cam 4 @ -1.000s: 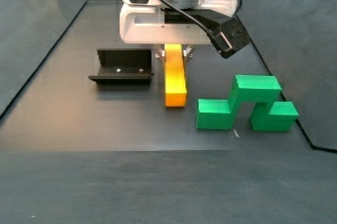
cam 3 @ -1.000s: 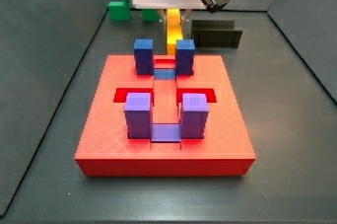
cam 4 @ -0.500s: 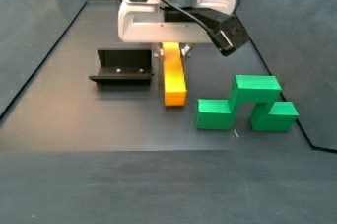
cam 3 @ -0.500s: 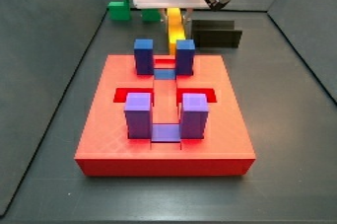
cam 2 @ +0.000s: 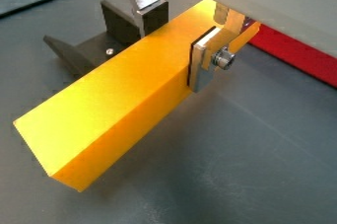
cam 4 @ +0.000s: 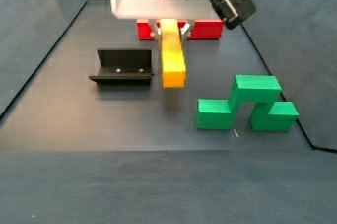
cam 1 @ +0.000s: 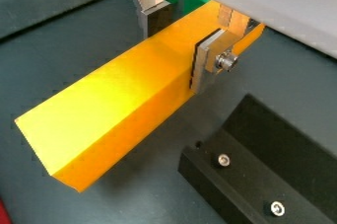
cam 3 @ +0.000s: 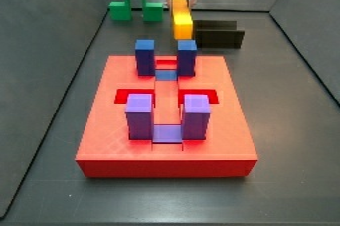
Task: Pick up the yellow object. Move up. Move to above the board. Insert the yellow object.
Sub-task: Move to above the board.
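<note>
My gripper [cam 1: 180, 40] is shut on the yellow object [cam 1: 118, 110], a long yellow-orange bar, with one finger on each long side near the middle. Both wrist views show this grip [cam 2: 174, 37] on the bar [cam 2: 118, 110]. In both side views the bar [cam 3: 182, 16] [cam 4: 171, 55] hangs level above the floor under the gripper [cam 4: 171, 33]. The board [cam 3: 106, 130], a red slab with blue-purple posts [cam 3: 139, 120], lies apart from the bar. A strip of the board [cam 4: 204, 29] shows behind the gripper, and its edge [cam 2: 297, 55] shows in a wrist view.
The black fixture [cam 4: 121, 67] stands on the floor beside the bar, and also shows in a side view [cam 3: 220, 36] and a wrist view [cam 1: 263, 159]. Green blocks [cam 4: 246, 105] [cam 3: 137, 1] stand on the bar's other side. Dark walls ring the floor.
The gripper has risen with the yellow bar in it. The bar was low at the floor and now hangs clearly above it. Nothing else moved.
</note>
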